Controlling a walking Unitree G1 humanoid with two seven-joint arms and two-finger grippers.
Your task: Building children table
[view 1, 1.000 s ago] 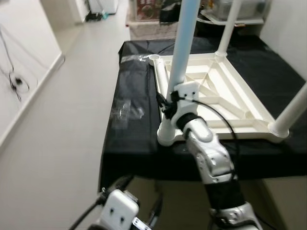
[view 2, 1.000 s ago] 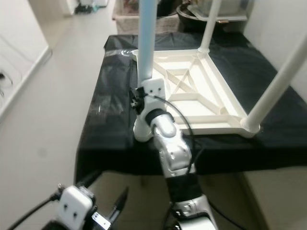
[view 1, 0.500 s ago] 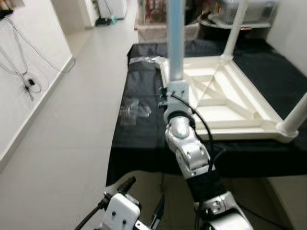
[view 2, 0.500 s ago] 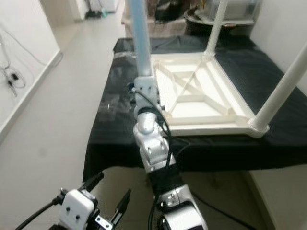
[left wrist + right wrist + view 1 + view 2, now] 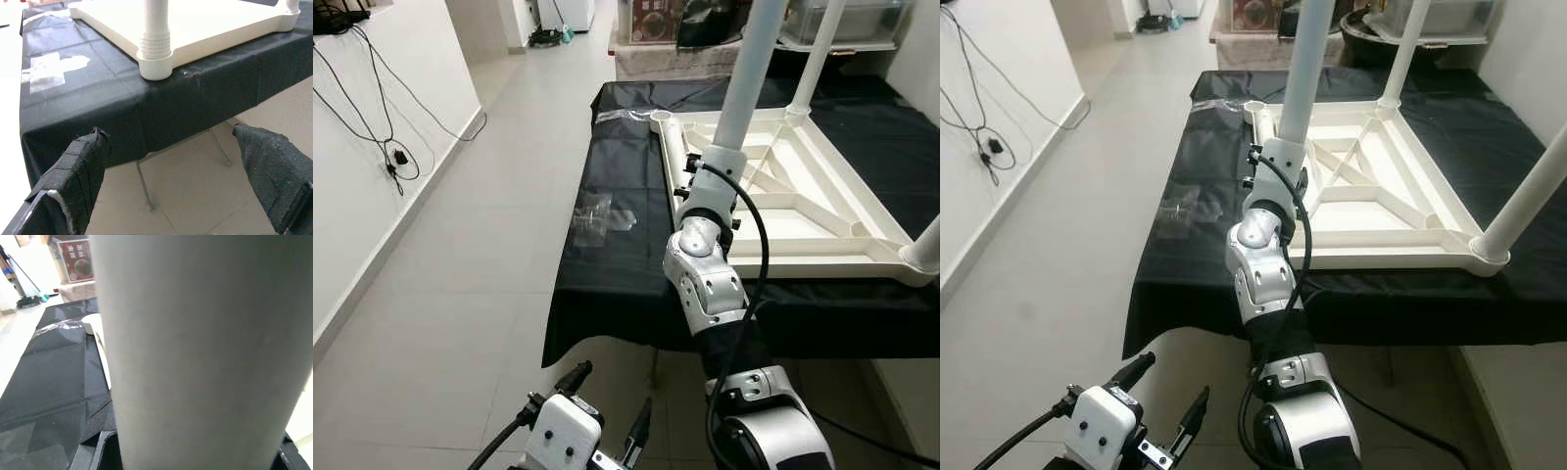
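A white children's table top (image 5: 822,266) lies upside down on a black-covered table (image 5: 617,274). My right gripper (image 5: 195,450) is shut around a white table leg (image 5: 744,78) that rises from the near left corner. The left wrist view shows that leg (image 5: 155,24) with its threaded end seated in the corner socket (image 5: 155,66). Two more legs stand at the far right corner (image 5: 818,54) and the near right corner (image 5: 930,245). The far left socket (image 5: 661,116) holds no leg. My left gripper (image 5: 607,406) hangs low before the table, open and holding nothing.
A clear plastic bag (image 5: 597,215) lies on the black cloth left of the table top. A white wall with dangling cables (image 5: 382,117) runs along the left, with open floor (image 5: 489,245) between it and the table. Boxes and shelves (image 5: 656,29) stand behind.
The head camera has pulled back and shifted, so more floor and wall show. The held leg looked upright and now leans right in the picture. My right gripper has kept its hold.
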